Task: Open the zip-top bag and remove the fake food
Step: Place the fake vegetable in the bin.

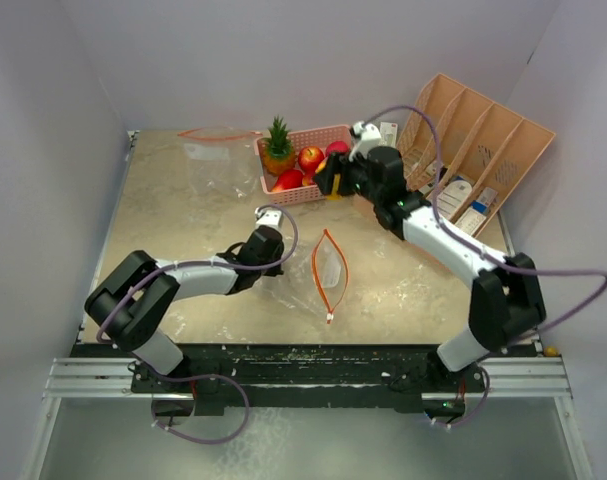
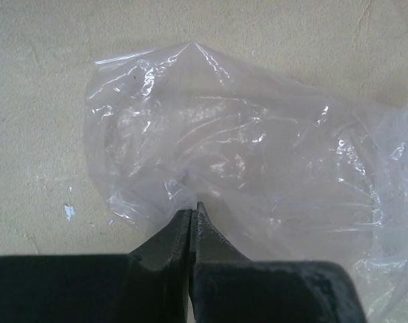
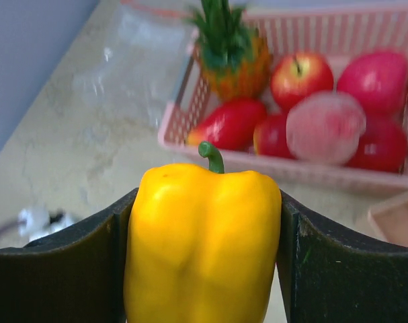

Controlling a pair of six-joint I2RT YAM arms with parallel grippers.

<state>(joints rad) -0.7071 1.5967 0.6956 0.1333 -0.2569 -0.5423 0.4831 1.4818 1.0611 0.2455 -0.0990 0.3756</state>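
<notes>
A clear zip-top bag [image 1: 318, 275] with an orange zip lies open at mid-table; it fills the left wrist view [image 2: 244, 155]. My left gripper [image 1: 266, 262] [image 2: 192, 207] is shut on a pinch of the bag's plastic at its left edge. My right gripper [image 1: 330, 180] [image 3: 204, 235] is shut on the yellow bell pepper [image 3: 202, 242] and holds it just in front of the pink basket [image 1: 333, 133] [image 3: 177, 128]. The basket holds the pineapple [image 1: 277, 150] [image 3: 234, 57] and several red round fruits [image 1: 310, 157] [image 3: 300, 77].
A second clear bag [image 1: 218, 150] with an orange zip lies at the back left. A peach slotted organizer [image 1: 483, 140] with white bottles and cartons stands at the back right. Walls close in on three sides.
</notes>
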